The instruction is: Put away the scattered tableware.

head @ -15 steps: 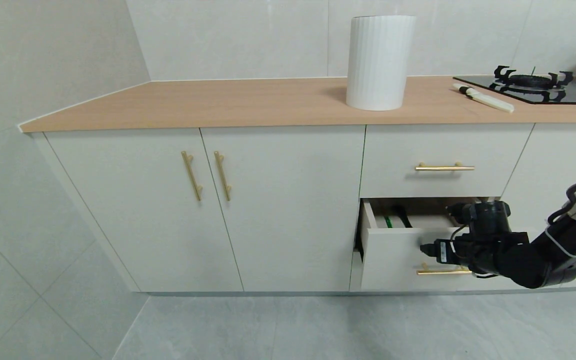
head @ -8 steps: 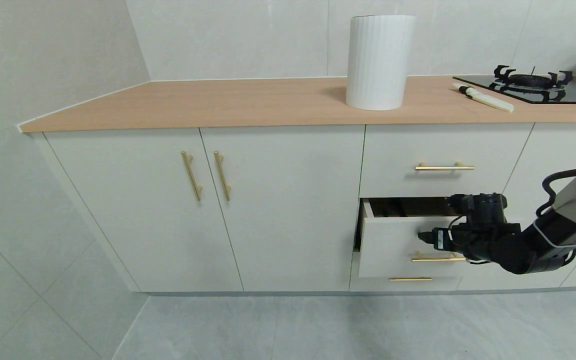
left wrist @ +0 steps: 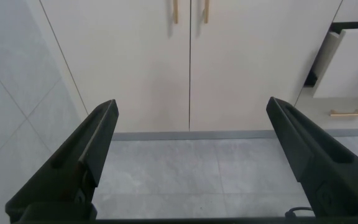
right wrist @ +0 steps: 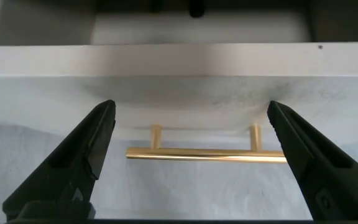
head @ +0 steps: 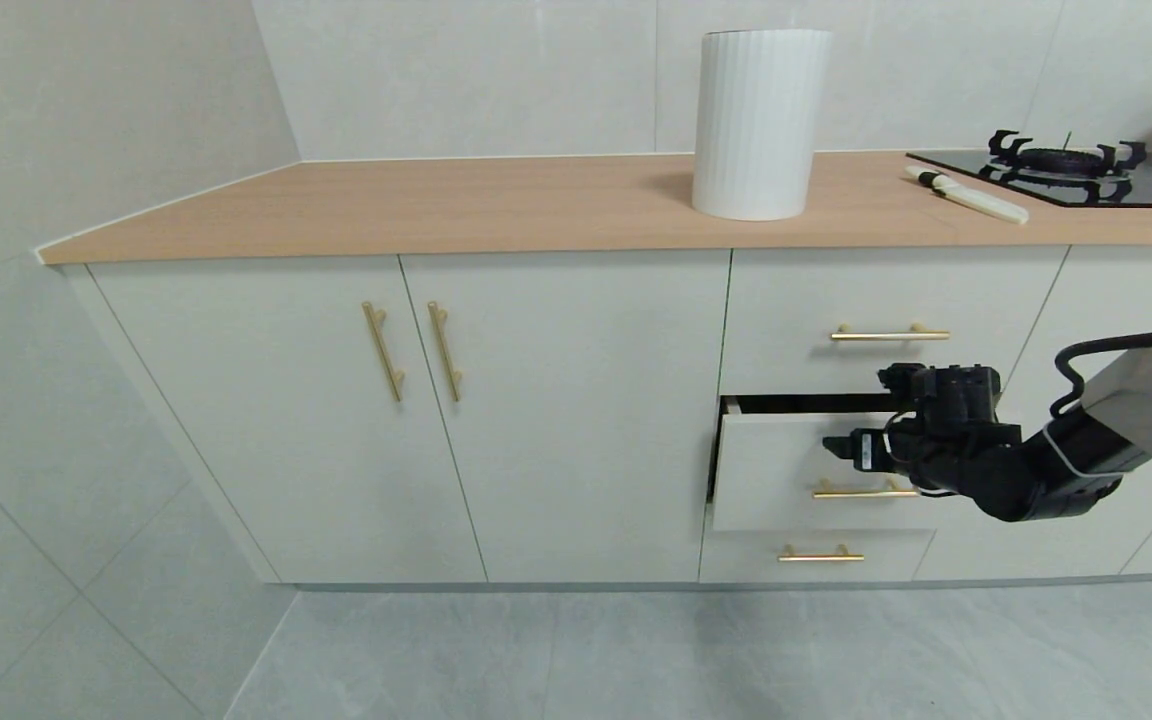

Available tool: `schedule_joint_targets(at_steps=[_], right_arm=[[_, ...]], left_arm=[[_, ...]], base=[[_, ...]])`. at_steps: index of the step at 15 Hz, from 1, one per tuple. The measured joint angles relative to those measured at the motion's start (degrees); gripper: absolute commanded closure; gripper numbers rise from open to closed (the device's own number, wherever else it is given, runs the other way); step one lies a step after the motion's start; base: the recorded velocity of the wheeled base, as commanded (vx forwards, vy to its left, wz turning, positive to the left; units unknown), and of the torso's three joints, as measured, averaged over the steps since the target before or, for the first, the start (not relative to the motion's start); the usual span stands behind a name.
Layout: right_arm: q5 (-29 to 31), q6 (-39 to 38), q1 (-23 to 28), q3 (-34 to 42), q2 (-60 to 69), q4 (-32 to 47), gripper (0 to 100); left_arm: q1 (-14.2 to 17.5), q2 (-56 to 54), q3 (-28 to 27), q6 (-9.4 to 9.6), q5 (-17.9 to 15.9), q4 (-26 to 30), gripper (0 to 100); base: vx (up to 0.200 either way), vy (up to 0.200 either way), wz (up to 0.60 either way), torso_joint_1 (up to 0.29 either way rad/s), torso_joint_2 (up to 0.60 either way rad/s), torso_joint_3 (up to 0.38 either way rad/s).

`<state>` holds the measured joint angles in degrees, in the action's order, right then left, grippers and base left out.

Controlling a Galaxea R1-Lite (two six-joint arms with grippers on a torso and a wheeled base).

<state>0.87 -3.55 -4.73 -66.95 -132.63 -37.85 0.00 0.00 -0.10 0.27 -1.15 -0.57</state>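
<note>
The tableware left out is one long white utensil (head: 966, 195) with a dark end, knife-like. It lies flat on the wooden desk (head: 436, 205), just beside the black stove (head: 1086, 175) and well apart from the drawers below.

The middle drawer (head: 776, 470) is white with one golden bar handle (head: 861, 492). It stands open only a little, with a narrow dark gap above its front. The right pincer (right wrist: 190, 112) is at this drawer front, just above the handle, and its two fingers are spread wide with nothing between them. I cannot tell if it touches the front.

The left pincer (left wrist: 190, 106) is also spread and holds nothing. It hangs over the grey floor (head: 636, 650), facing the cabinet doors.

By count there are three drawers, one above another, each with one horizontal handle. The top drawer (head: 876, 300) and the bottom drawer (head: 886, 556) are closed. There are two doors (head: 266, 420), each with one vertical handle. One tall white ribbed cylinder (head: 758, 125) stands upright on the desk.
</note>
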Motion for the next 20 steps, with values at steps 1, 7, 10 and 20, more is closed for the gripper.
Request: schedule_joint_targets(at_steps=[1,7,10,20], right_arm=[[-0.22,0.0,0.07,-0.55,-0.55,-0.02,0],[-0.4,-0.37,0.83,-5.4,-4.74,-2.55,0],[-0.02,-0.61,0.74,-7.41,-6.81,-2.82,0],[2.35,-6.74,0.16,-11.61,-9.12,-5.06,0]], left_arm=[[0.0,0.0,0.0,0.0,0.0,-0.02,0],[0.0,0.0,0.0,0.0,0.0,-0.02,0],[0.0,0.0,0.0,-0.02,0.0,-0.02,0],[0.0,0.0,-0.01,0.0,0.0,-0.02,0]], base=[[0.0,0.0,0.0,0.0,0.0,0.0],[0.0,0.0,0.0,0.0,0.0,0.0],[0.0,0.0,0.0,0.0,0.0,0.0],[0.0,0.0,0.0,0.0,0.0,0.0]])
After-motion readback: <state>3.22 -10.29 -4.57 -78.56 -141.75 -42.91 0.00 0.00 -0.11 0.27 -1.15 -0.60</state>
